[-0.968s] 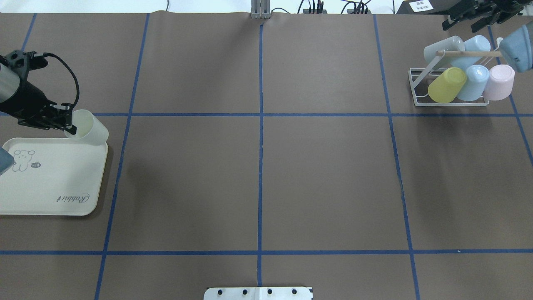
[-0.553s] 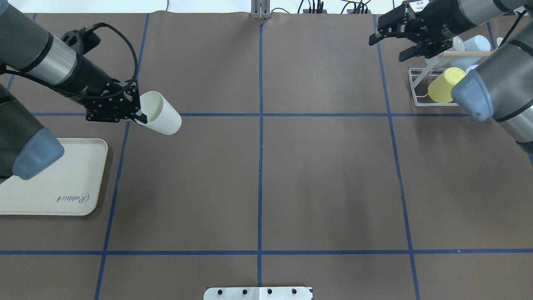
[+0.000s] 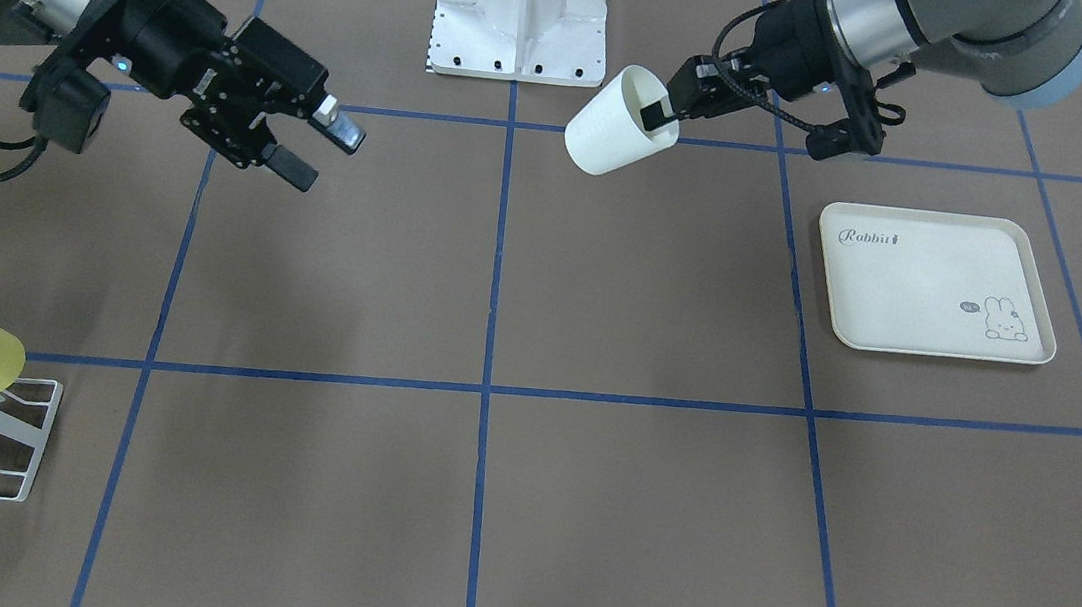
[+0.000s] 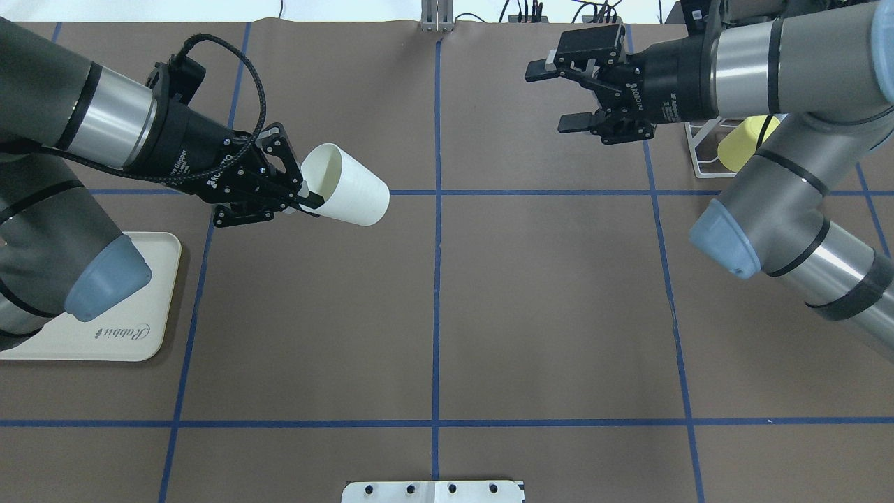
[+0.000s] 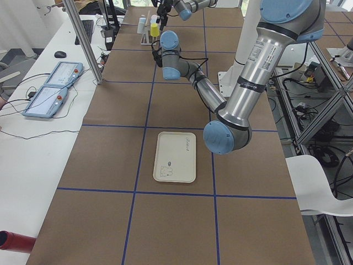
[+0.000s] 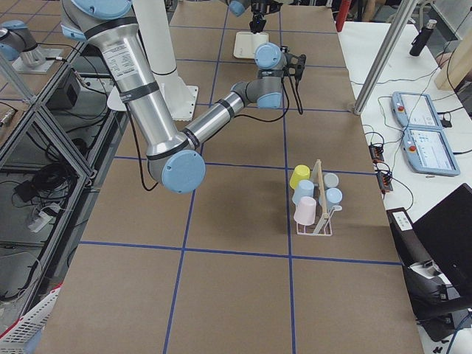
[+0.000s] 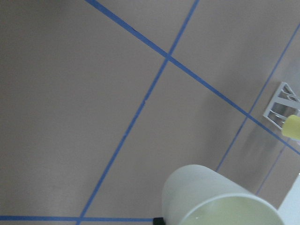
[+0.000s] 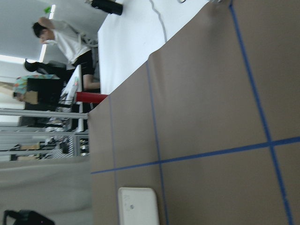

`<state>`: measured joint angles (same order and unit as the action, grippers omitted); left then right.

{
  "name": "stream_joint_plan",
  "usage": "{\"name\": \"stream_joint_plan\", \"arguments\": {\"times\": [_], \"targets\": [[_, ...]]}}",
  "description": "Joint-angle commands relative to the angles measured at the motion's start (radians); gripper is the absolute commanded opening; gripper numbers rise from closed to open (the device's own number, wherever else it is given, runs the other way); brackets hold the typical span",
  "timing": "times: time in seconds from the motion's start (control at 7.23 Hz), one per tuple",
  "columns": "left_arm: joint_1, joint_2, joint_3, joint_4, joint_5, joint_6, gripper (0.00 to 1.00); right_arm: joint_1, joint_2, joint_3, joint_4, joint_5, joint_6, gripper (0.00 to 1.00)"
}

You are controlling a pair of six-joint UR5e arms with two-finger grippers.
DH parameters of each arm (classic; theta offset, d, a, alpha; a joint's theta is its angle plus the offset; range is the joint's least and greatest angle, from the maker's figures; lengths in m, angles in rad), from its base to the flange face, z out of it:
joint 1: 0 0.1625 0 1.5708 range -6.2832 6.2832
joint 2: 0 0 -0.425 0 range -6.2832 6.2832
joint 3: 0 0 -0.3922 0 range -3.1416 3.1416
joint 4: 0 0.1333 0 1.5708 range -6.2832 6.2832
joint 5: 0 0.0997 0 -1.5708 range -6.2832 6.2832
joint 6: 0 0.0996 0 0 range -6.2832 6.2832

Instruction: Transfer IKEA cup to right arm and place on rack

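The left gripper (image 4: pixel 308 200) is clamped on the rim of the cup (image 4: pixel 353 193), one finger inside the mouth and the other outside, mostly hidden behind the wall. The cup, off-white, lies on its side in that grip, base pointing toward the table's (image 4: pixel 545 293) middle, over a blue tape line left of centre and well apart from the rack (image 6: pixel 317 214). The left wrist view cuts the cup off at the bottom edge, so the grip barely shows there. The right gripper (image 4: pixel 555 98) stands with its fingers wide apart and nothing between them, turned toward the cup across the centre line with a clear gap between the two. The right arm (image 4: pixel 768 63) covers most of the rack from overhead; only a white corner and part of a yellow cup (image 4: pixel 740 143) show. The front view cuts the rack off at its left edge. Only the right side view shows it whole, small, with yellow, pink and pale blue cups on it. The tray (image 3: pixel 935 285) is partly hidden under the left arm's elbow from overhead. The right wrist view shows none of its own fingers, only table, a tray corner and a person far off.
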<state>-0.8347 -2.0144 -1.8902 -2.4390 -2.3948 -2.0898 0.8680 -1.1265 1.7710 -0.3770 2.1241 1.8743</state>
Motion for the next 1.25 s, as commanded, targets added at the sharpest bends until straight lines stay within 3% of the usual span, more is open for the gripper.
{"name": "stream_joint_plan", "arguments": {"times": [0.0,0.14,0.55,1.11], "targets": [[0.081,-0.013,0.008,-0.313,0.18,-0.279,0.0,-0.133,-0.007,-0.013,0.297,-0.143,0.075,0.98],[0.112,-0.013,0.013,-0.422,0.271,-0.388,0.0,-0.182,-0.024,-0.019,0.4,-0.192,0.072,0.98],[0.189,-0.01,0.09,-0.74,0.463,-0.565,0.0,-0.273,-0.019,-0.019,0.51,-0.298,0.063,0.98],[0.206,-0.007,0.106,-0.782,0.474,-0.576,0.0,-0.338,0.01,-0.019,0.59,-0.403,0.068,0.98]]}}
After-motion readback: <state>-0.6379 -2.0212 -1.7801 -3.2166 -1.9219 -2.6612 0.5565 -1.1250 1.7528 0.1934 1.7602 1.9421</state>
